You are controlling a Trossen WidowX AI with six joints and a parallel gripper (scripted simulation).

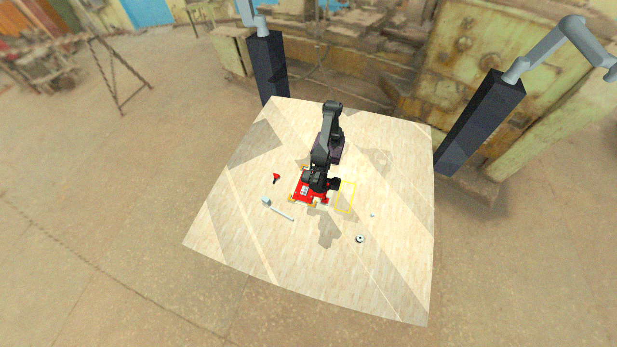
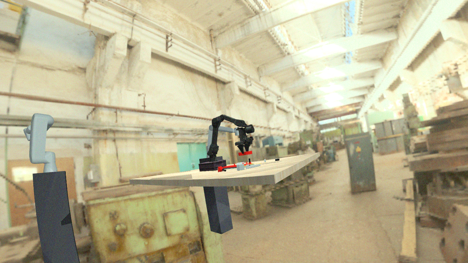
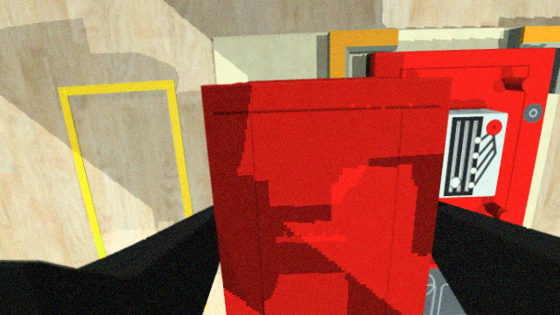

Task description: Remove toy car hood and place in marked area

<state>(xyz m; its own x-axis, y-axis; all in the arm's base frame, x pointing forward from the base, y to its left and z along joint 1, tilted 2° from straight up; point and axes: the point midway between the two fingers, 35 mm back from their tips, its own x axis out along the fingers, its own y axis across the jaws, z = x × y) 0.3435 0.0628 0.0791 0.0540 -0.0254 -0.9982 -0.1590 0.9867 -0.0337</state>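
The red hood (image 3: 328,144) (image 2: 245,153) is held level above the table. My gripper (image 3: 320,214) (image 2: 246,150) is shut on the hood, one black finger at each long side. The red toy car (image 3: 538,70) (image 1: 301,199) lies lower down, to the right of the hood in the wrist view. A white engine with dark stripes (image 3: 464,153) (image 1: 304,190) shows uncovered in it. The marked area, a yellow outline (image 3: 118,87) (image 1: 342,211), is on the table to the left of the hood in the wrist view. The arm hides the hood in the top view.
Orange corner brackets (image 3: 363,38) (image 1: 291,197) stand around the car on a pale base plate (image 3: 262,57). A red lever part (image 1: 325,200) is between car and marked area. A red piece with a black handle (image 1: 275,176), a grey block (image 1: 266,200), a rod (image 1: 282,214) and a wheel (image 1: 359,238) lie around.
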